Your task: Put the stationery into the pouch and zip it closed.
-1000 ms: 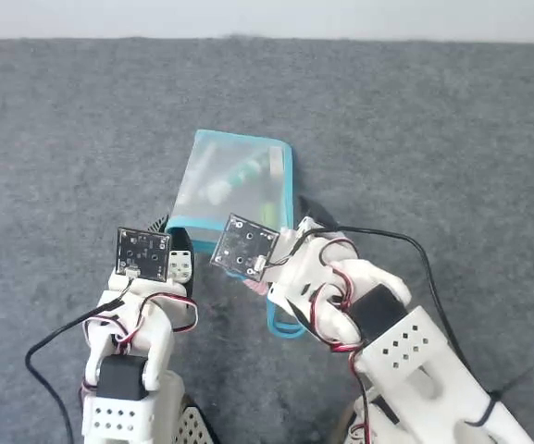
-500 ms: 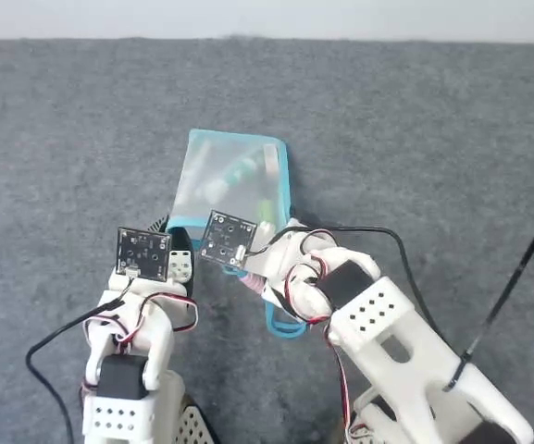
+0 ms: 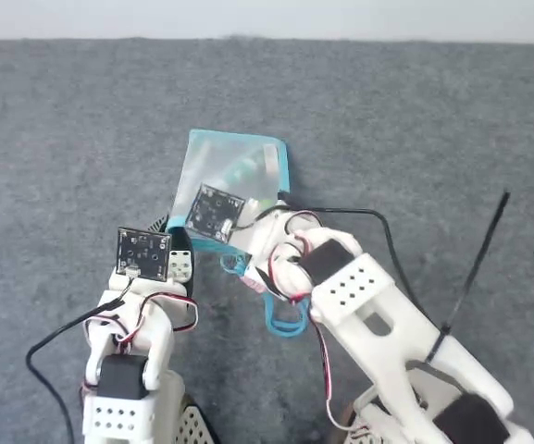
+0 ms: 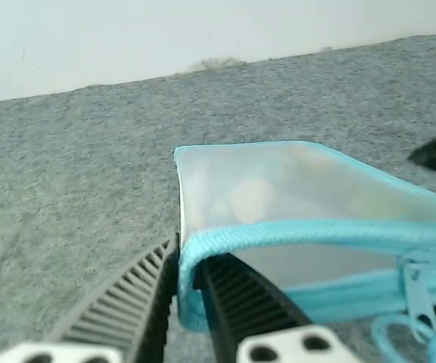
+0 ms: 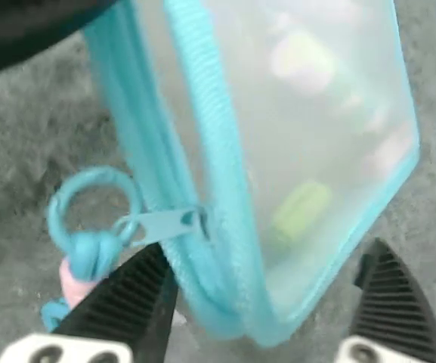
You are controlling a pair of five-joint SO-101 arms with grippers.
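The translucent pouch [image 3: 232, 176] with teal trim lies on the grey mat, and green and white stationery [image 5: 301, 208] shows through its wall. My left gripper [image 4: 187, 299] is shut on the pouch's near corner, pinching the teal zipper edge. My right gripper [image 5: 254, 302] hovers open over the zipper end, one finger [image 5: 123, 299] beside the zipper pull [image 5: 161, 224] and the other beyond the pouch's edge. A teal ring [image 5: 93, 200] and a pink bead hang from the pull. In the high view the right wrist's camera board [image 3: 213, 211] covers that gripper.
A teal cord loop [image 3: 285, 319] trails on the mat beside the right arm. Grey mat [image 3: 433, 139] stretches open around the pouch, with a pale wall along the far edge. A black cable [image 3: 479, 259] sticks up at the right.
The right arm has swung left and farther over the pouch's near edge. The pouch has shifted slightly away and left. The left arm has kept still.
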